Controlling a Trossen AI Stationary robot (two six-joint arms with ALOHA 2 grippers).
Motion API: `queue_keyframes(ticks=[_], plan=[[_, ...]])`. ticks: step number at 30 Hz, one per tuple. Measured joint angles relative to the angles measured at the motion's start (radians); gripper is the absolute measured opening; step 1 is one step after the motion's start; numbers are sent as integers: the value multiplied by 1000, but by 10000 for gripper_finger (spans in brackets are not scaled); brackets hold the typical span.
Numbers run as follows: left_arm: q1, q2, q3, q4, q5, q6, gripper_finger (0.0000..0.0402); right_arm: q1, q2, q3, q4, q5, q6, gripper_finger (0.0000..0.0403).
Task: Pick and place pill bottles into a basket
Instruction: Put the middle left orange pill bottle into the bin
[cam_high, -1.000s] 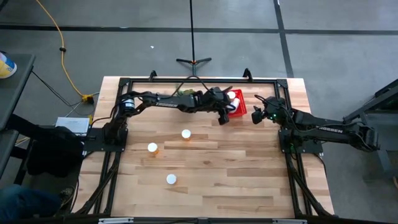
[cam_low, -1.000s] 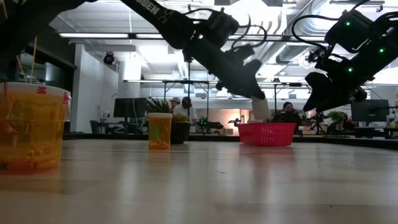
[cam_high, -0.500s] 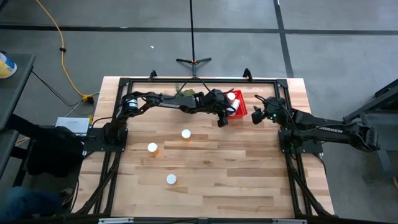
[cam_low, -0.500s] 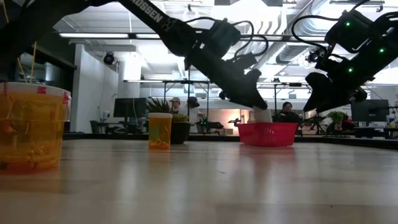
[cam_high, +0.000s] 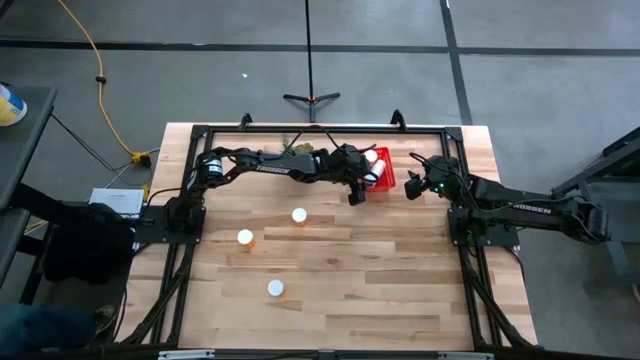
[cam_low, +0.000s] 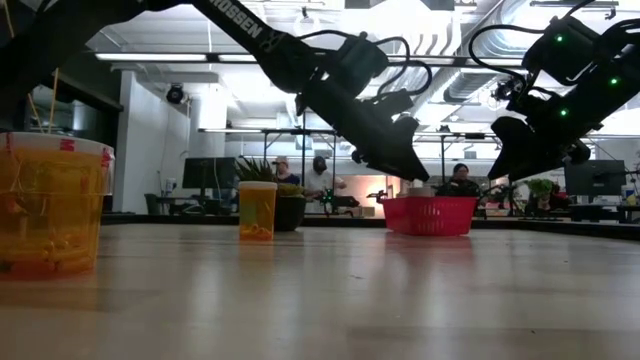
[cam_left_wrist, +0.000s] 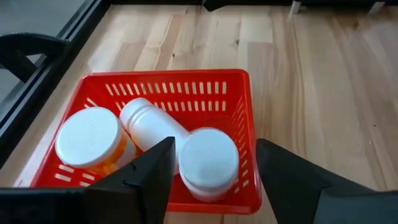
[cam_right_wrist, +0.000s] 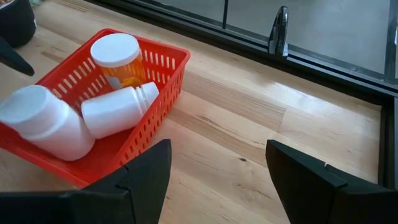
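The red basket (cam_high: 383, 172) stands at the table's far edge, right of the middle, and holds three bottles. In the left wrist view one is orange with a white cap, standing upright (cam_left_wrist: 88, 138). One white one lies on its side, the other stands upright. My left gripper (cam_high: 354, 193) is open and empty, above the basket's near-left corner (cam_left_wrist: 214, 149). My right gripper (cam_high: 415, 186) is open and empty, just right of the basket (cam_right_wrist: 214, 155). Three white-capped orange bottles stand upright on the table (cam_high: 299, 215) (cam_high: 245, 237) (cam_high: 275, 288).
A small potted plant (cam_high: 296, 150) stands at the far edge, left of the basket. Black frame rails (cam_high: 300, 129) run along the table's far edge and sides. People show in the room beyond the table (cam_low: 320, 175). Bare wood lies on the near right (cam_high: 400, 280).
A white bottle that was at my left gripper's fingertips above the basket has dropped into the basket and stands there upright. My left gripper has let it go and stays over the basket's near-left corner.
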Motion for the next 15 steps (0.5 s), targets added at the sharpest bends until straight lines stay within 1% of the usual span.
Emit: queue_keyframes(ticks=[6, 9, 11, 15], plan=[[0, -2, 1, 2, -2, -4, 276, 0, 0, 0, 0, 7, -7, 252], [0, -6, 46, -61, -3, -7, 282, 0, 0, 0, 0, 10, -8, 252], [0, -8, 107, -160, -3, -20, 284, 0, 0, 0, 0, 9, -7, 252], [-2, -9, 275, -460, -4, -110, 280, 0, 0, 0, 0, -1, -7, 252]])
